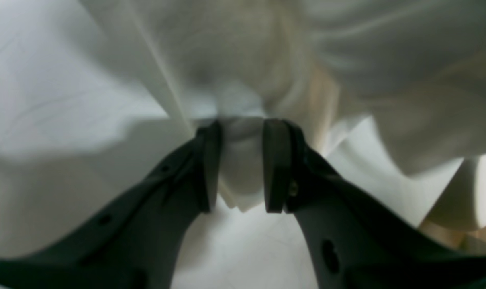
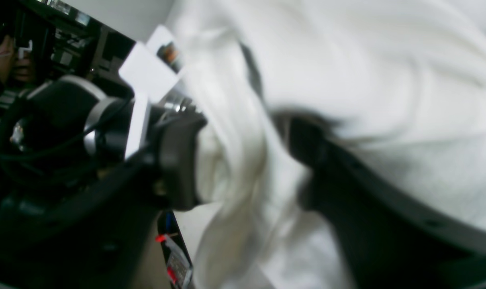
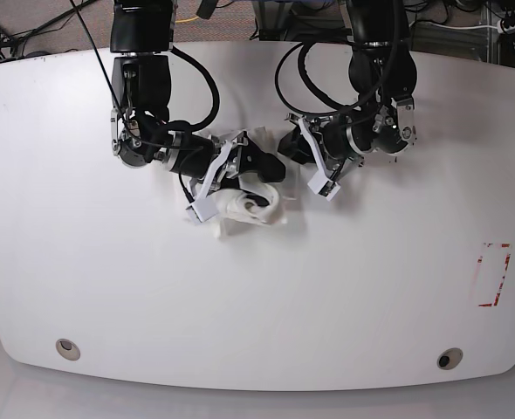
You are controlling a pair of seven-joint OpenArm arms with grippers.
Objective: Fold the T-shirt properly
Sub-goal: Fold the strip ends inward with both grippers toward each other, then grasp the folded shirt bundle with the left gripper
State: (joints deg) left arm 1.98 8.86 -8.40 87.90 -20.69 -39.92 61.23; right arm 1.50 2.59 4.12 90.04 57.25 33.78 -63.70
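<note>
The T-shirt (image 3: pixel 240 206) is a crumpled white bundle near the middle of the white table (image 3: pixel 109 262), and its print is hidden. My right gripper (image 3: pixel 256 170), on the base view's left, reaches into the bundle from the left. In the right wrist view the right gripper (image 2: pixel 243 160) is open around a thick fold of the T-shirt (image 2: pixel 367 80). My left gripper (image 3: pixel 289 147) comes in from the right, close to the other gripper. In the left wrist view the left gripper (image 1: pixel 241 164) is shut on a pinch of the T-shirt (image 1: pixel 243 48), which is lifted off the table.
A red-outlined rectangle (image 3: pixel 493 275) is marked on the table at the right. Two round holes (image 3: pixel 65 348) (image 3: pixel 449 359) sit near the front edge. Cables and equipment lie behind the far edge. The other arm (image 2: pixel 66 120) is close by in the right wrist view.
</note>
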